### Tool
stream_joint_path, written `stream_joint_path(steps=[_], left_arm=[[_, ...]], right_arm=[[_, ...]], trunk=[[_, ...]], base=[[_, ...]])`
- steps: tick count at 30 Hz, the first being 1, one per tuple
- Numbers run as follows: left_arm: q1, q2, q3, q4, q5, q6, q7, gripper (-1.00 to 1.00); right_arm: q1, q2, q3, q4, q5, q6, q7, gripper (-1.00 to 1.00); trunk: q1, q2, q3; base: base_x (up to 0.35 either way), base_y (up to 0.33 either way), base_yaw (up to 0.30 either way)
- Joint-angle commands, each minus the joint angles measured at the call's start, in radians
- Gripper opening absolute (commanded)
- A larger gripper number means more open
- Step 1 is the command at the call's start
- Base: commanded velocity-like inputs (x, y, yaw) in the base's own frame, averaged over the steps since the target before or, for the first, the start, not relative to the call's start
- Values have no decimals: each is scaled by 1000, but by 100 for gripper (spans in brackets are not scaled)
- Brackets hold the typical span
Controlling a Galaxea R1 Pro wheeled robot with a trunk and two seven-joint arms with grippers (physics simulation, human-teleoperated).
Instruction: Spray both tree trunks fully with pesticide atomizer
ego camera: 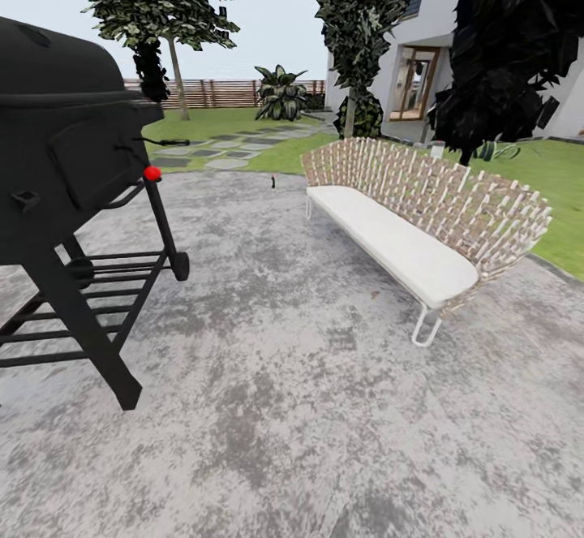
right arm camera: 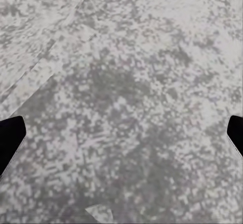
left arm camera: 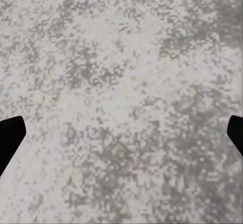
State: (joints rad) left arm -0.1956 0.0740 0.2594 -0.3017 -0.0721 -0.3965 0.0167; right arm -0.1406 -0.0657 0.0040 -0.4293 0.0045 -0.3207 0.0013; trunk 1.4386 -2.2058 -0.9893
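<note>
1. A mottled grey stone paving (ego camera: pixel 308 408) is seen across most of the head view, with green lawn (ego camera: pixel 560 173) beyond it.
2. A black barbecue grill (ego camera: pixel 65 140) stands at the left on a slatted black stand with a small wheel (ego camera: pixel 180 265); its lid is closed, so nothing of its contents can be seen. A red knob (ego camera: pixel 152 173) is set at its far right corner.
3. A woven-backed garden sofa (ego camera: pixel 422 213) with a white seat cushion and thin white legs stands at the right on the paving; nothing lies on the cushion.
4. A small dark upright object (ego camera: pixel 273 183) is seen on the paving near the lawn edge, between grill and sofa; it may be the pesticide atomizer, but it is too small to be told.
5. A tree (ego camera: pixel 158 2) with a slender pale trunk (ego camera: pixel 176 75) rises at the far left before the brown slatted fence (ego camera: pixel 227 93). A second leafy tree (ego camera: pixel 361 27) stands near the white house (ego camera: pixel 519 43), and a dark-foliaged tree (ego camera: pixel 511 51) is behind the sofa.
6. Stepping stones (ego camera: pixel 227 152) cross the lawn toward a broad-leaved plant (ego camera: pixel 281 93).
7. In the left wrist view the left gripper (left arm camera: pixel 121 138) is held wide open over bare paving, its dark fingertips (left arm camera: pixel 10 138) at the frame's edges, with nothing between them.
8. In the right wrist view the right gripper (right arm camera: pixel 121 138) is likewise spread wide and empty, its fingertips (right arm camera: pixel 10 138) dark against the paving.
</note>
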Motion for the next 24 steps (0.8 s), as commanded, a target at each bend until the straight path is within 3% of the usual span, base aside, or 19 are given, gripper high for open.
stream_joint_path(steps=[1,13,19,24], left_arm=[[-1,0,4,1,-8,-4,2,100],[0,9,1,-12,-7,-22,-8,100],[-1,10,1,-15,-10,-35,-114,100],[-1,11,11,-5,-8,-62,-127,100]], right_arm=[[0,0,0,2,0,-3,0,100],[0,0,-1,6,-1,-5,-4,100],[0,0,0,6,-1,-6,-5,100],[0,0,1,6,-1,-6,-6,100]], trunk=[[0,0,-1],[0,0,-1],[0,0,-1],[0,0,-1]], base=[[340,0,0],[340,0,0],[311,0,11],[330,0,193]])
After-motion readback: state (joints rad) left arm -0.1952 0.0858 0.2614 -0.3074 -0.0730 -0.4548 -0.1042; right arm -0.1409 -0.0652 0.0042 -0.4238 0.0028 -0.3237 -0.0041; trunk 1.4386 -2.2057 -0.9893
